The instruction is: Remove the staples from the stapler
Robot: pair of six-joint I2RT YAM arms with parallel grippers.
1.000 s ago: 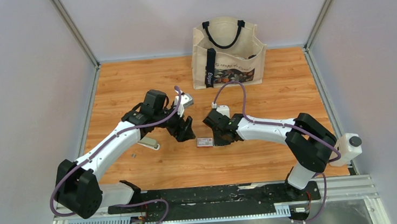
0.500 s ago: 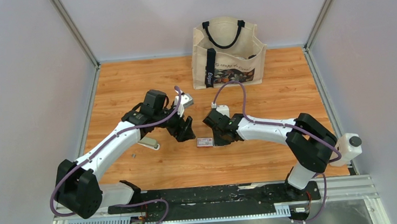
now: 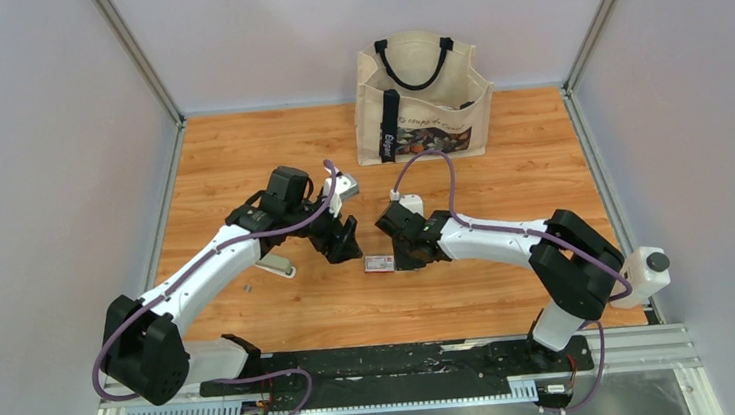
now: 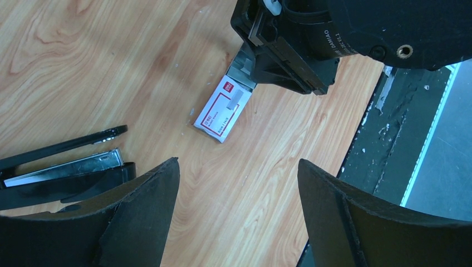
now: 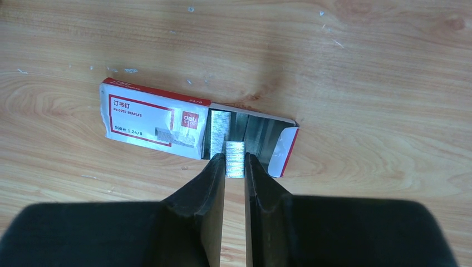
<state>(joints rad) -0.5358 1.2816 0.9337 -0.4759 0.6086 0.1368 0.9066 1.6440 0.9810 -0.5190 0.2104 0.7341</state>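
My right gripper [image 5: 234, 157] is shut on the staples [image 5: 234, 167], a short silvery strip. It holds them at the open end of a red and white staple box [image 5: 147, 119], which lies flat on the wood. My left gripper [image 4: 238, 162] is open and empty above bare wood, left of the box [image 4: 218, 114]. An opened black stapler [image 4: 61, 167] with a bare metal magazine lies beside its left finger. In the top view the left gripper [image 3: 344, 242] and right gripper [image 3: 401, 257] flank the box [image 3: 379, 263].
A beige stapler [image 3: 275, 266] lies under the left forearm, with a tiny grey bit [image 3: 247, 289] on the wood near it. A canvas tote bag [image 3: 421, 97] stands at the back. The black base rail [image 3: 397, 363] runs along the near edge.
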